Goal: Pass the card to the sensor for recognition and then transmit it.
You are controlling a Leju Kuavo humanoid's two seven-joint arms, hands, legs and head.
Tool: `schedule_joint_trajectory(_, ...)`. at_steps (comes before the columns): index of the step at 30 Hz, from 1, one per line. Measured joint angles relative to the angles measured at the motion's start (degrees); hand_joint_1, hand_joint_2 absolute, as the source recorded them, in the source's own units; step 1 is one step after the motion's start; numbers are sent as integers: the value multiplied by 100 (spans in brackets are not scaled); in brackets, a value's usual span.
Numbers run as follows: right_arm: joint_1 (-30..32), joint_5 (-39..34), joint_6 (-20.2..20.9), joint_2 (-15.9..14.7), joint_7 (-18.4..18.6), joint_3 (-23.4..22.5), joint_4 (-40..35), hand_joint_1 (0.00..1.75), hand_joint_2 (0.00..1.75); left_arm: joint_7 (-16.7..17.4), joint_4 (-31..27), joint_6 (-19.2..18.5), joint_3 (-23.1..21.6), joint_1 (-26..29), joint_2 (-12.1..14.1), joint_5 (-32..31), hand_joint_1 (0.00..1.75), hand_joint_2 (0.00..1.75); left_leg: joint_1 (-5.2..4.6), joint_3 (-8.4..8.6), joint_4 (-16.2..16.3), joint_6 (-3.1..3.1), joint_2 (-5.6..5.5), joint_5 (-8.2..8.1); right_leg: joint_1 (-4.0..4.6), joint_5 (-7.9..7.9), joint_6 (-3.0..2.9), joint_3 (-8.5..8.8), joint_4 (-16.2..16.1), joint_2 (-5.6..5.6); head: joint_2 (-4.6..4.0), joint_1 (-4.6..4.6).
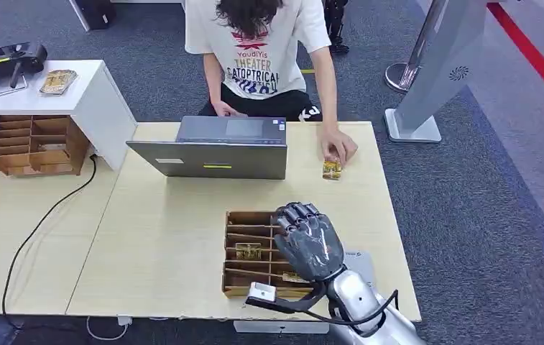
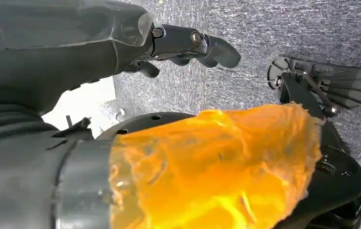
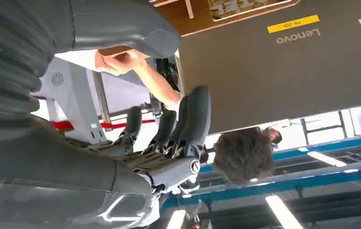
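Observation:
My right hand (image 1: 308, 241) hovers over the right part of a wooden slotted card box (image 1: 243, 277) near the table's front edge, fingers apart and holding nothing. A gold card (image 1: 249, 251) lies in one slot. Behind the box, a person's hand (image 1: 339, 149) rests on another gold card (image 1: 332, 170) lying on the table. A flat grey device (image 1: 362, 260) peeks out from under my right forearm. In the right wrist view my right hand's fingers (image 3: 188, 119) stretch toward the laptop lid (image 3: 273, 62). My left hand (image 2: 188, 45) hangs above grey carpet, empty.
An open laptop (image 1: 211, 147) stands at the back of the light wooden table (image 1: 154, 237). At left a white cabinet (image 1: 89, 100) holds a second wooden organiser (image 1: 35, 144); a black cable (image 1: 39, 230) runs beside it. A grey stand (image 1: 434, 72) is at the back right.

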Motion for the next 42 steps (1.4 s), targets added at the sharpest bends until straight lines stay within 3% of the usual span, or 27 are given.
schedule_joint_trajectory(4, 5, -164, -61, -37, 33, -20, -153, 70, 175, -2, 0, 0, 0, 1, 2, 2, 0, 0, 0, 1, 1, 0, 0, 0, 0, 0, 0, 0, 0, 0, 0, 0)
schedule_joint_trajectory(15, 121, -310, -90, -184, -20, -278, -734, 91, 175, -9, 0, 2, 0, 2, 26, 37, 0, 0, 0, 1, 1, 0, 1, 0, 0, 0, 0, 0, 0, 0, 0, 0)
schedule_joint_trajectory(20, 170, -387, 107, -192, -157, -273, -780, 99, 175, -11, 0, 2, 0, 3, 29, 50, 0, 0, 0, 0, 1, 0, 0, 0, 0, 0, 0, 0, 0, 0, 0, 0)
schedule_joint_trajectory(32, 202, -474, 282, -192, -243, -105, -704, 66, 175, -11, 0, 2, 0, 2, 29, 83, 0, 0, 0, 0, 1, 0, 0, 0, 0, 0, 0, 0, 0, 0, 0, 0)
schedule_joint_trajectory(42, 229, -492, 302, -234, -243, -37, -704, 70, 175, -11, 0, 2, 2, 2, 31, 101, 0, 0, 0, 0, 1, 0, 0, 0, 0, 0, 0, 0, 0, 0, 0, 0)
